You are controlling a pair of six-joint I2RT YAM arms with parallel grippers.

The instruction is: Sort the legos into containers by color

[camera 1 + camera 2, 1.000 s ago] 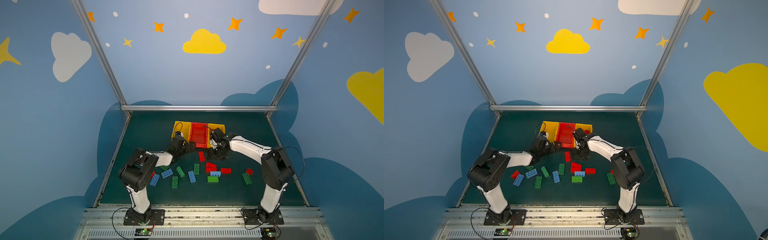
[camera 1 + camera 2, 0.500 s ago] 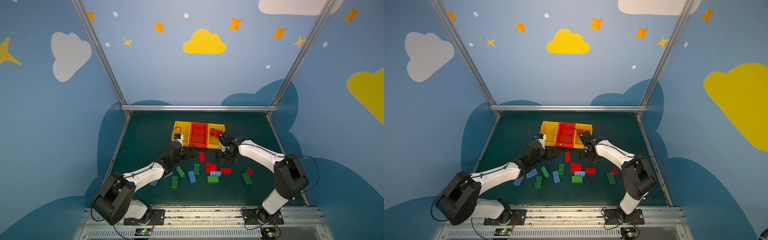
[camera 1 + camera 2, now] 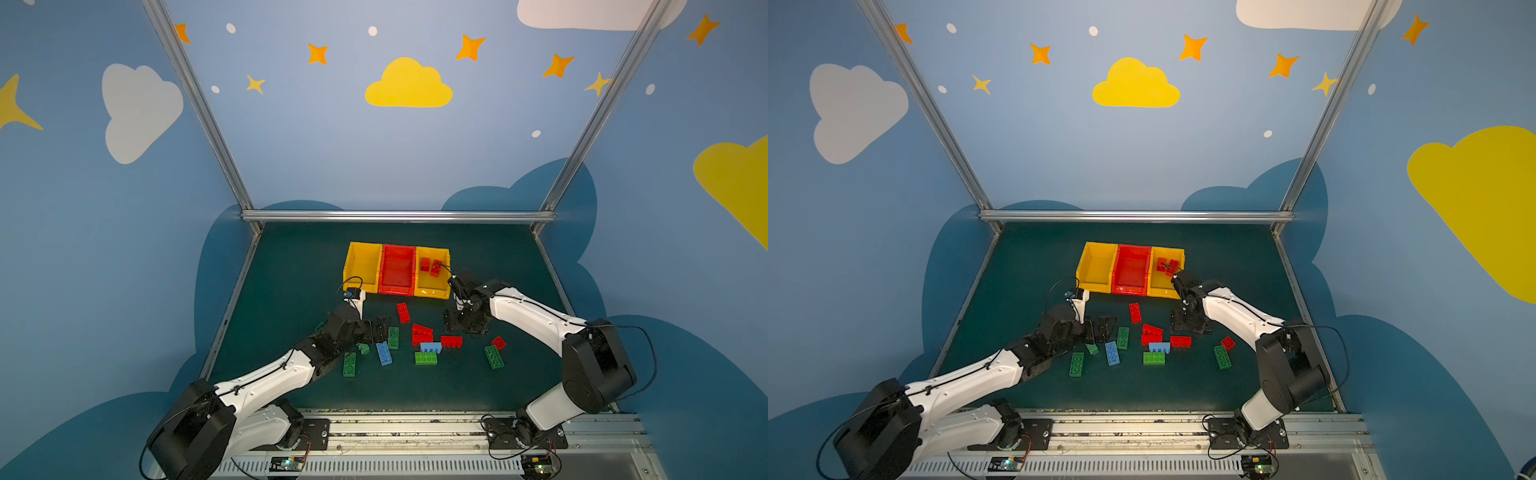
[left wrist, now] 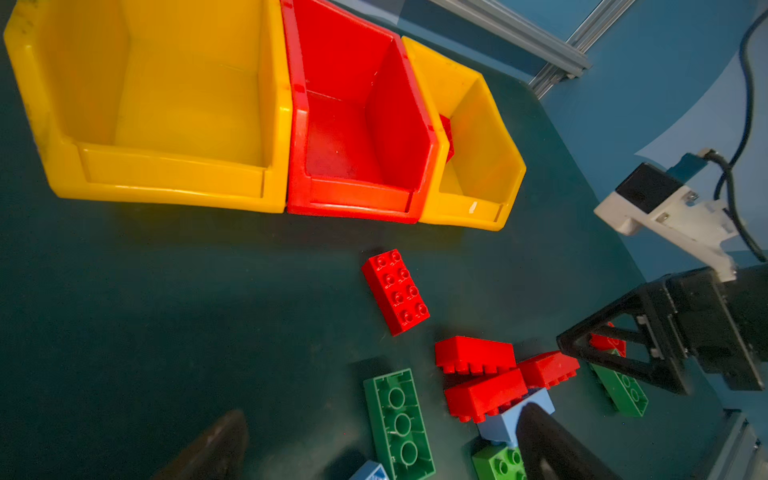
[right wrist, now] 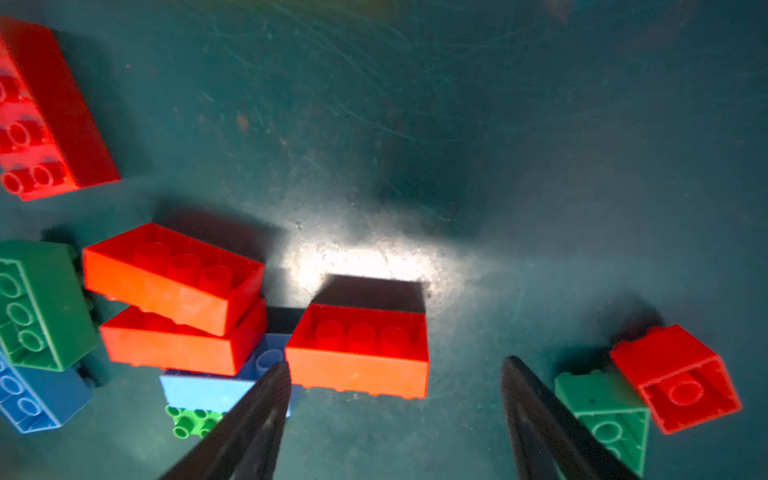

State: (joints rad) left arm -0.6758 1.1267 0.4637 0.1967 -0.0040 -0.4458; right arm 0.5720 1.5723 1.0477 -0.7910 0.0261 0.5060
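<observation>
My right gripper (image 5: 395, 368) is spread and empty above the mat (image 5: 498, 124), one fingertip just beside a red brick (image 5: 357, 357) lying on its side. My left gripper (image 3: 380, 329), spread wide, is low beside a green brick (image 3: 393, 337). More legos (image 3: 426, 357) lie scattered between. Two red legos (image 3: 430, 266) sit in the right yellow bin (image 3: 432, 291) of the containers (image 3: 397, 290).

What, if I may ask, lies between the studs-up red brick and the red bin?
Only bare mat between red brick and red bin, shown in the left wrist view.

Robot lab booth, cloud-painted walls (image 3: 291, 145), aluminium frame (image 3: 395, 216)
</observation>
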